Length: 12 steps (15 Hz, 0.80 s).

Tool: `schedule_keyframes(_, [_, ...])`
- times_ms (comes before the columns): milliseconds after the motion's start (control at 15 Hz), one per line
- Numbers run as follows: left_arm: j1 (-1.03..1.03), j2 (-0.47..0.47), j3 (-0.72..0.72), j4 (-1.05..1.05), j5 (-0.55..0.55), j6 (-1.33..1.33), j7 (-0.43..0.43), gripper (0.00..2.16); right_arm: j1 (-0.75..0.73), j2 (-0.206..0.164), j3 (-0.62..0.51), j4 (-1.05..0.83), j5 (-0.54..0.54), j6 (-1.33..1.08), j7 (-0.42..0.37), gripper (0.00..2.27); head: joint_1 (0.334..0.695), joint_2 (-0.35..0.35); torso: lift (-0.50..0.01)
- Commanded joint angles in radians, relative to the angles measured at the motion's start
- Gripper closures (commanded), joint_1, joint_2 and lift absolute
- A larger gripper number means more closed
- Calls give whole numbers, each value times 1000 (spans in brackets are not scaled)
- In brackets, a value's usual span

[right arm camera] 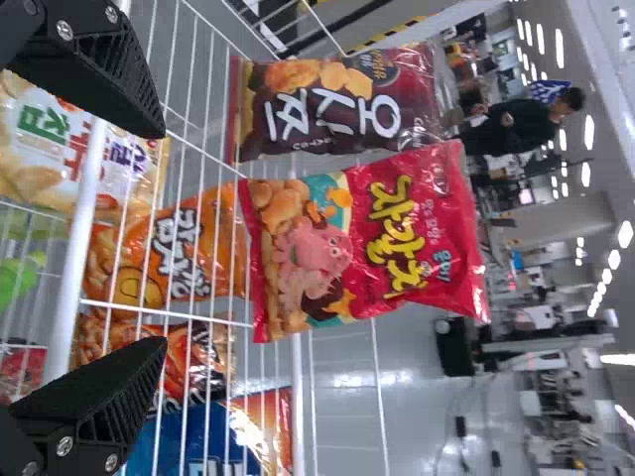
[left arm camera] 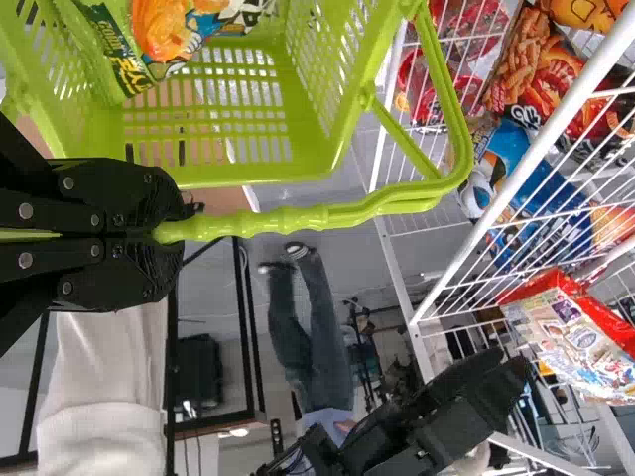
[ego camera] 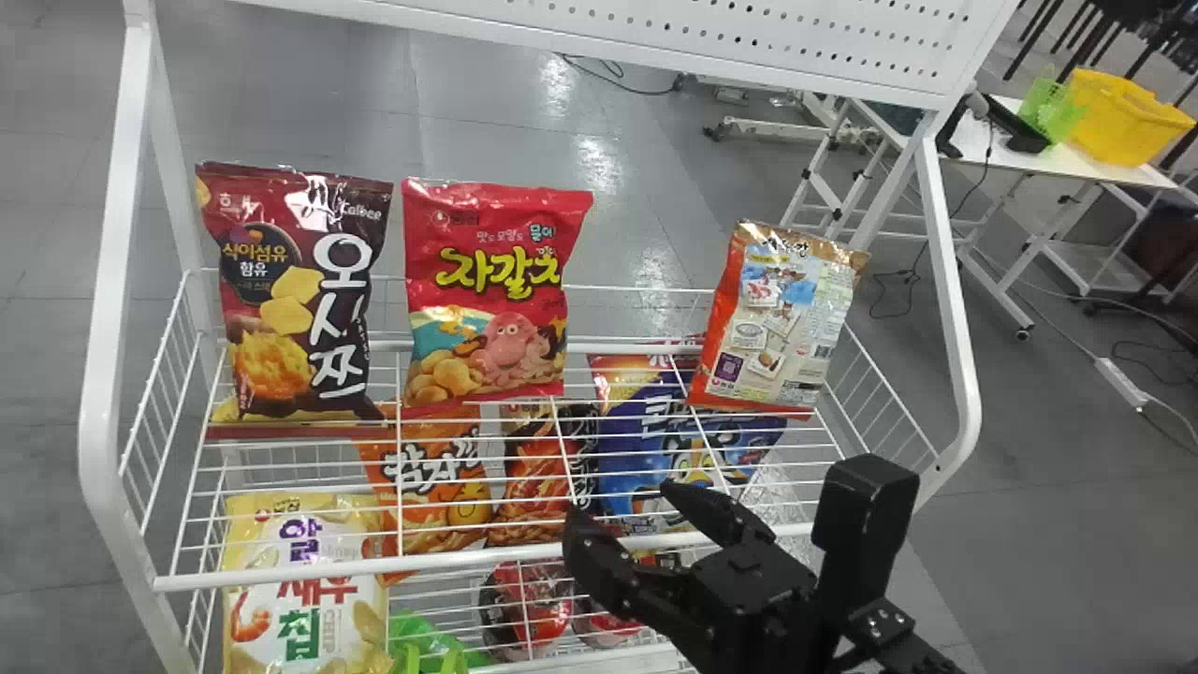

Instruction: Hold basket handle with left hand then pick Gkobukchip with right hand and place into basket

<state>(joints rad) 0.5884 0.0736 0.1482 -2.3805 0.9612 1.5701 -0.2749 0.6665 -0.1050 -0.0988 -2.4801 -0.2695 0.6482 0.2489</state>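
Left gripper (left arm camera: 175, 234): fingers clamped on basket handle (left arm camera: 347, 213), presumably steadying basket (left arm camera: 248, 178) for the drop. Right gripper (ego camera: 619, 501): fingers apart, near side of rack (ego camera: 374, 567), likely leaving width for a bag. Can't tell which racked bag is Gkobukchip. Red bag (ego camera: 487, 300) upright, top graspable.

The floor (ego camera: 505, 131) is gray and shiny, with thin lines and bright spots of light. On the right in the head view, a white table (ego camera: 1058, 165) on wheels holds a yellow box (ego camera: 1123, 122), with a green bin (ego camera: 1046, 110) beside it. A white power strip (ego camera: 1119, 380) lies on the floor. Far back, white lights (right arm camera: 585, 175) shine in rows up high.
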Motion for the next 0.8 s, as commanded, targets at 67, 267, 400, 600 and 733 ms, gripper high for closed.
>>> schedule_keyframes(67, [-1,0,2,12,-1,1,-12,1794,76,8,22,59,38,-201,-5,66,695,-348,-32])
schedule_keyframes(267, [-1,0,7,21,1,1,-24,1794,156,8,44,115,76,-437,-14,66,695,-350,-32])
schedule_keyframes(400, [-2,0,8,30,1,1,-32,1794,209,8,54,116,90,-541,-26,66,695,-350,-32])
schedule_keyframes(600, [-2,0,21,35,2,1,-50,1794,268,5,59,89,93,-615,-29,66,695,-350,-32])
schedule_keyframes(733, [-2,-2,31,46,2,1,-63,1794,281,5,57,79,102,-630,-36,66,695,-350,-32])
